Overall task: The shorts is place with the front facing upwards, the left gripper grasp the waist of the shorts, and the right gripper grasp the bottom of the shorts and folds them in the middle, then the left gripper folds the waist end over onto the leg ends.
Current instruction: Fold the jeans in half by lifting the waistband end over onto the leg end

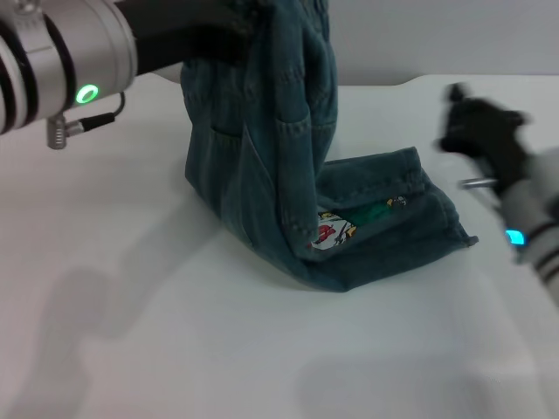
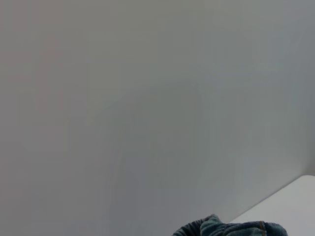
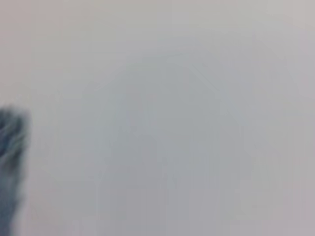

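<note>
The left end effector [image 1: 231,35] is clenched on the waist [image 1: 293,22], lifting the shorts [image 1: 262,148] upright above the bench [image 1: 131,305]; the leg ends [image 1: 419,209] lie flat toward the right end effector [image 1: 463,118], whose grip I cannot tell.

A white table [image 1: 175,332] fills most of the head view, its surface smooth and evenly lit, with soft grey shadows at the lower left. Behind its far edge rises a plain pale grey wall [image 1: 437,35].
</note>
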Robot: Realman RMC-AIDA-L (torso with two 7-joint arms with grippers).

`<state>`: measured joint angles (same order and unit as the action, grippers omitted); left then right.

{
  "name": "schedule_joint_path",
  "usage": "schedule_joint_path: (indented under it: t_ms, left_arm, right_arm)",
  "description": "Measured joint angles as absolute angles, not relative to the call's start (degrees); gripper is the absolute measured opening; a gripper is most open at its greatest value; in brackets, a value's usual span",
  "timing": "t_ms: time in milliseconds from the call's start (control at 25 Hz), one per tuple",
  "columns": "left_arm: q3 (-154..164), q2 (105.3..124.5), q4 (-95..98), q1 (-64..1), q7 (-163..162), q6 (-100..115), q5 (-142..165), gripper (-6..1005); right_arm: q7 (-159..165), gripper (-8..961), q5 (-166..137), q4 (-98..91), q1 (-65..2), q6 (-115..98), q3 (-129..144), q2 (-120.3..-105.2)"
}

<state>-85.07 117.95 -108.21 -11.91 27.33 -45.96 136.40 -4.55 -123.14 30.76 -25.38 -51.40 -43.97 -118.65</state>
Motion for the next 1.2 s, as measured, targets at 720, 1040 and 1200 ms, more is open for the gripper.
schedule_joint_path:
  t_ms: [720, 1040, 1200]
  left_arm:
    - [-65.0, 117.97, -93.8, -11.8, 28.1, -21.1, 133.3, 107]
    - [-51.8, 117.99, -84.4, -13.3, 28.5, -4.8, 132.5, 161]
    - [-50.8, 118.05, -84.1, -13.3, 28.3, -4.3, 132.5, 217]
  right_arm:
    - [-9.7, -1, -124.4, 27.4, -14.2, -75.3, -48.8, -118.5]
    - [-15.3, 0, -124.4, 27.9, -13.6, -76.0, -47.4, -118.87]
    - [-15.1, 0, -124.4, 28.0, -13.4, -76.0, -47.4, -118.92]
